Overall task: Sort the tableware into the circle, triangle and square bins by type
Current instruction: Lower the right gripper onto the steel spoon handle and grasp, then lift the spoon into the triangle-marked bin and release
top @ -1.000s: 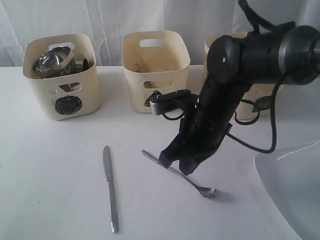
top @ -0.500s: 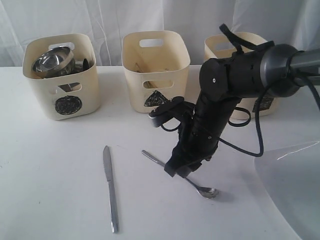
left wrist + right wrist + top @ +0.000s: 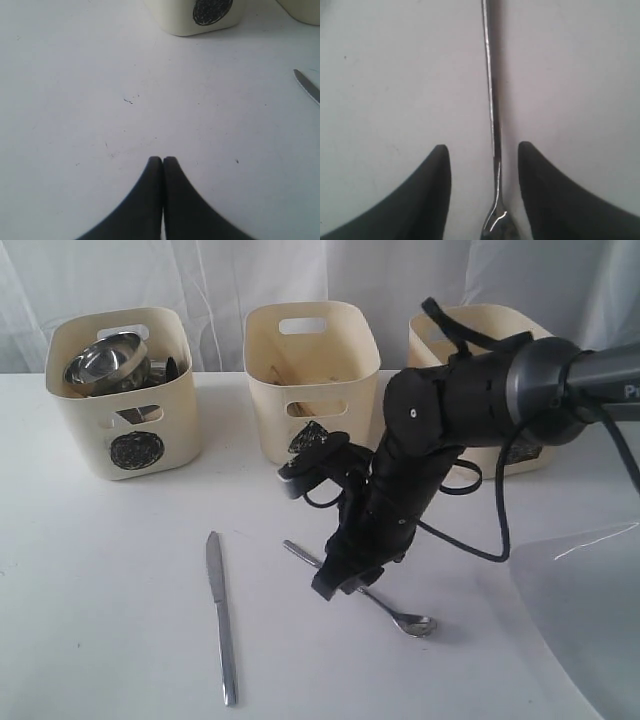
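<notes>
a: entry, spoon (image 3: 414, 624)?
b: on the table, near centre. long axis far-left to near-right, bowl end near-right. the right gripper (image 3: 335, 585) sits over the handle, jaws wide apart, one either side, nothing gripped.
a: left gripper (image 3: 163, 159)?
b: closed tight, empty, over bare table. the right arm is nearer.
a: bins?
b: circle bin (image 3: 90, 430), far left: steel bowl (image 3: 100, 362) plus more steelware. triangle bin (image 3: 270, 390), far centre: contents unclear. square bin (image 3: 425, 340), far right: half hidden. knife (image 3: 222, 620) loose, left of the spoon.
</notes>
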Available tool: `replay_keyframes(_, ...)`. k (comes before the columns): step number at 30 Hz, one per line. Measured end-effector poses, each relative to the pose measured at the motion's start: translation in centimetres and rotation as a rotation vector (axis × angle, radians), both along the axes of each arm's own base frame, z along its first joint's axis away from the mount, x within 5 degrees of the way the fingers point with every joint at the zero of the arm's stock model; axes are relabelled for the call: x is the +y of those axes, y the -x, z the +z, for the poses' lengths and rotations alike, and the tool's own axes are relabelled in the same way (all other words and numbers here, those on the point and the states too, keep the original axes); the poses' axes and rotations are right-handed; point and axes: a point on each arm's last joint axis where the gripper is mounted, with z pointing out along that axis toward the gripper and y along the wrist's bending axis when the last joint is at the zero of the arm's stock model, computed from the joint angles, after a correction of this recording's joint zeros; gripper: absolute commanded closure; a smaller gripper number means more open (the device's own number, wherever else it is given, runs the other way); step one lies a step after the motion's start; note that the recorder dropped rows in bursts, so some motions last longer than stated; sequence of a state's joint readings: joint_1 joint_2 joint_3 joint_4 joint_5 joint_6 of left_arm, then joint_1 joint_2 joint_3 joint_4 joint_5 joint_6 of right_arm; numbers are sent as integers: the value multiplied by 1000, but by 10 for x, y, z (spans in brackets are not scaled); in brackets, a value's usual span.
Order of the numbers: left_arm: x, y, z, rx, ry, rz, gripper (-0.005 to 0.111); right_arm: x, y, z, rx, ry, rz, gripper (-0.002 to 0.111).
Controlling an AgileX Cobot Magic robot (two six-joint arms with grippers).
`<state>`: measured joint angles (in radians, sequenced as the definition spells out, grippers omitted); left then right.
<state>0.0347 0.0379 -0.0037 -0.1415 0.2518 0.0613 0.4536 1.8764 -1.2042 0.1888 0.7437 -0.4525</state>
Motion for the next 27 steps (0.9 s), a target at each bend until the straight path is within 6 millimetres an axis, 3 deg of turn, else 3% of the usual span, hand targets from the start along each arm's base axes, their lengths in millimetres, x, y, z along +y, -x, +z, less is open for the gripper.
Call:
replay_keyframes(13,0,0,0,0,0,0,107,9,0,-39,65,88,-3,67)
replay_keyframes(24,0,0,0,0,0,0,107,9,-2,-44,74,107,5,107)
replay_keyframes(27,0,0,0,0,0,0,107,9,-2,-44,74,107,5,108)
